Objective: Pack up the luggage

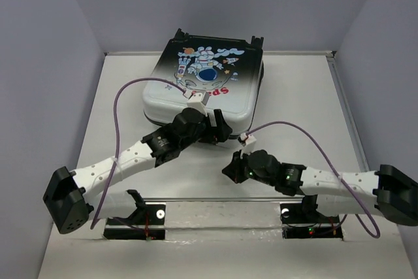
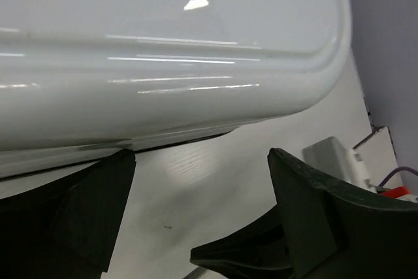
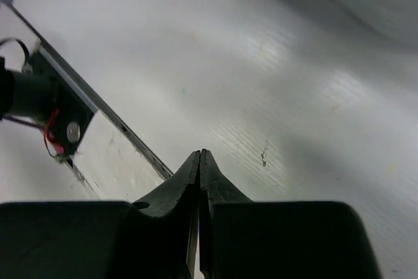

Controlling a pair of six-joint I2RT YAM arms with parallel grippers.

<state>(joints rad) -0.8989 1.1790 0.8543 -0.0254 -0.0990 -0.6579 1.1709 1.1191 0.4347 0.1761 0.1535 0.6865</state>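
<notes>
Right gripper [image 3: 200,156] is moving, pinched together — left gripper [image 2: 199,155] is gaping wide at the shut luggage's [image 1: 215,89] near seam, mid-table, seemingly working the lid; next: catching that lip squarely.

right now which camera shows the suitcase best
The top external view: nearly the whole suitcase lies flat and closed, its astronaut print facing up. The left wrist view shows only a glossy white edge of it. The right wrist view shows mostly table, with no clear suitcase.
</notes>
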